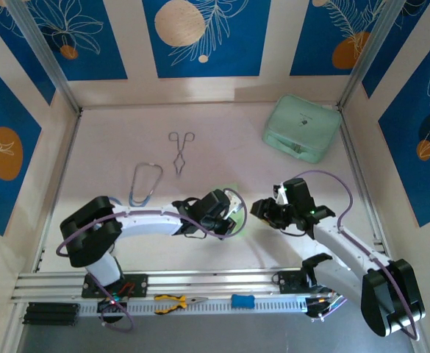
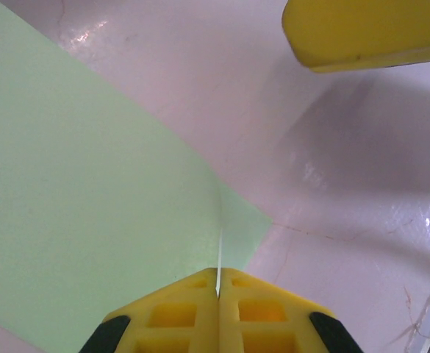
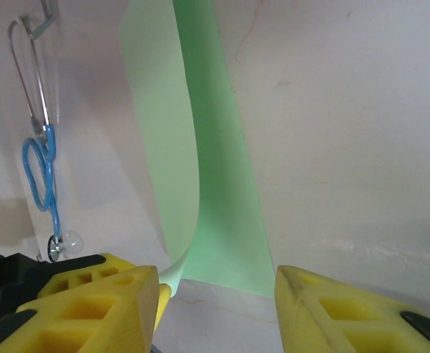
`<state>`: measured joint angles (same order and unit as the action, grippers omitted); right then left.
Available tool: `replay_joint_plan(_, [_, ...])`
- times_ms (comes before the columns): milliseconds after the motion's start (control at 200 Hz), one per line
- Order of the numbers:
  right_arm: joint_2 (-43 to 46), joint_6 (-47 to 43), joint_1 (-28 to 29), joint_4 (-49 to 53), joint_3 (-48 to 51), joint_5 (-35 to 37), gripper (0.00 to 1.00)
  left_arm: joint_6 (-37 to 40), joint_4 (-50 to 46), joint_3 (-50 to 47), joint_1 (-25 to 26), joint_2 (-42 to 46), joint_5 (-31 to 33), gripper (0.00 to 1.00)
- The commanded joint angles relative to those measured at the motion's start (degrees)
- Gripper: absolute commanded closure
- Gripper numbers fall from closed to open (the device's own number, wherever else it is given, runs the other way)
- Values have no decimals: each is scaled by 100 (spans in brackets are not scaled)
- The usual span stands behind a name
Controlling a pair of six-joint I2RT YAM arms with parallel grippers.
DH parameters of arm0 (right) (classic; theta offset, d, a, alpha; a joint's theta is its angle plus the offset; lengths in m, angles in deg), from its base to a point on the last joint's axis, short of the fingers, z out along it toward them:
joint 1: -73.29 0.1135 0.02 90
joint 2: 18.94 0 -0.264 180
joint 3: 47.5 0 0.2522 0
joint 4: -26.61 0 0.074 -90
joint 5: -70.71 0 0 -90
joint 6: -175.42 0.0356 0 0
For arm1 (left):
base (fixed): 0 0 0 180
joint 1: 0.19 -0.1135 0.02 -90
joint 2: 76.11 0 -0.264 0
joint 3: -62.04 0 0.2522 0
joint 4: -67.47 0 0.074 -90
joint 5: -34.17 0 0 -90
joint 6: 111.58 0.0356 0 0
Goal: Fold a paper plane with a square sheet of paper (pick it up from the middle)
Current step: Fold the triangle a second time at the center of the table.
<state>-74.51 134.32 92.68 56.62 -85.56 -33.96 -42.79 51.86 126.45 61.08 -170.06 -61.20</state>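
Pinching an edge of the sheet of paper (image 2: 90, 184), the left gripper (image 2: 218, 287) holds its fingers clamped on it, low over the counter (image 2: 332, 184). The sheet curls up just ahead of the right gripper (image 3: 216, 294), whose fingers stand apart. Probably the first fold: next, the right fingers should catch the free edge and lay it across squarely.

Top view: bright, even light from overhead. You get a bright white area toward the front and soft shadows under both arms on the pale glossy bench (image 1: 229, 158). Left wrist view: glare sparkles on the bench, broad grey shadow at right; yellow foam jaws of the left gripper (image 2: 218, 293) blur near the lens. Right wrist view: hazy, low contrast; thin light-green paper sheet (image 3: 215, 184) looks washed, lower-left corner dim.
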Motion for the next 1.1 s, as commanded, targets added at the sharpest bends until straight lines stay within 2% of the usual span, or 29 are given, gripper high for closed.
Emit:
replay_joint_plan(0, [112,-129,-50,-78,63,-323,57,-85,156,-47,-78,84,-232,99])
replay_joint_plan(105, [117,22,42,-504,277,-570,65,-135,256,-80,-136,24,-358,99])
replay_joint_plan(240, [66,254,308,-755,506,-407,76,-304,436,-118,-277,-59,-639,99])
replay_joint_plan(330, [-86,460,531,-1229,668,-386,79,-404,565,-160,-373,-87,-809,99])
replay_joint_plan(465, [-438,588,741,-1553,680,-150,82,-571,681,-239,-500,-113,-981,99])
replay_joint_plan(650, [-1156,638,790,-2264,584,-564,87,-617,667,-277,-581,-103,-1116,99])
replay_joint_plan(770, [-1487,685,893,-2301,516,-430,89,-678,677,-293,-609,-98,-1145,99])
replay_joint_plan(1095, [-1562,781,1028,-2313,611,-303,92,-704,604,-270,-662,-66,-1177,99])
